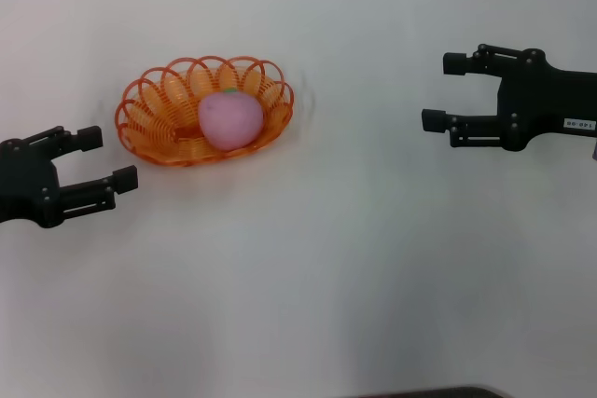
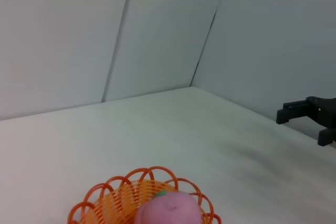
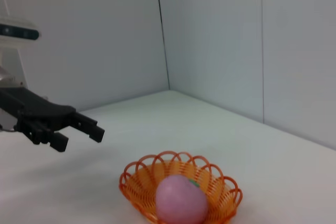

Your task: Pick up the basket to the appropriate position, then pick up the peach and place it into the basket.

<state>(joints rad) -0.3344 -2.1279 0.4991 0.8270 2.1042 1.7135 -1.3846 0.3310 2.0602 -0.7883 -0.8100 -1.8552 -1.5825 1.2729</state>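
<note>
The orange wire-loop basket (image 1: 154,116) sits on the white table at the left. The pink peach (image 1: 229,119) with a small green leaf lies inside it. My left gripper (image 1: 114,157) is open and empty, just left of the basket and a little nearer to me, apart from it. My right gripper (image 1: 443,92) is open and empty, far to the right of the basket. The basket (image 2: 113,199) and peach (image 2: 169,210) show in the left wrist view. The right wrist view shows the basket (image 3: 223,192), the peach (image 3: 181,199) and the left gripper (image 3: 84,132) behind.
The white table (image 1: 354,267) spreads around the basket. Pale walls stand behind it, meeting in a corner (image 3: 163,40). The right gripper's fingertips (image 2: 287,113) show at the edge of the left wrist view.
</note>
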